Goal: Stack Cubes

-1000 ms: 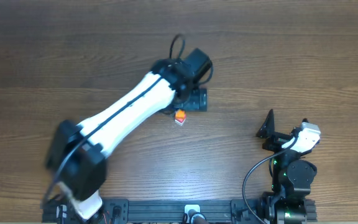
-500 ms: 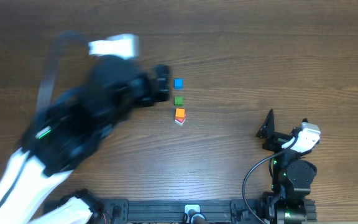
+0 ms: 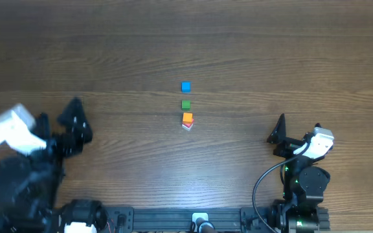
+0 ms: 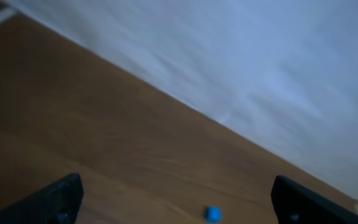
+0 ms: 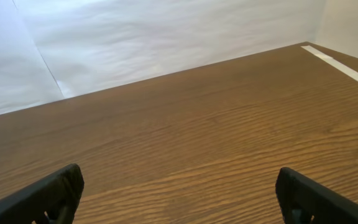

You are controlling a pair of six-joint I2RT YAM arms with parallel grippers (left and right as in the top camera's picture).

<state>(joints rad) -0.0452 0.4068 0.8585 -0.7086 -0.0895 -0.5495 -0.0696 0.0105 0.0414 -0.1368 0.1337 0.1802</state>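
Nearest, at either side of the worktop (image 3: 303, 58), the right arm sits folded by its base and the left is raised, still moving. On one side the left gripper (image 3: 75, 122) is well left of the cubes, its fingers (image 4: 58, 200) set wide apart with nothing between them. Opposite, the right gripper (image 3: 279, 131) is well to their right, its fingers (image 5: 48, 194) likewise spread and empty. Farther out, near the middle, the cubes form a short line running away from the bases. First comes an orange cube (image 3: 188, 117) stacked on a pale cube (image 3: 186, 127) (only its near edge peeks out). A green cube (image 3: 186, 104) stands just beyond, apart, and last a blue cube (image 3: 186, 87), also alone.
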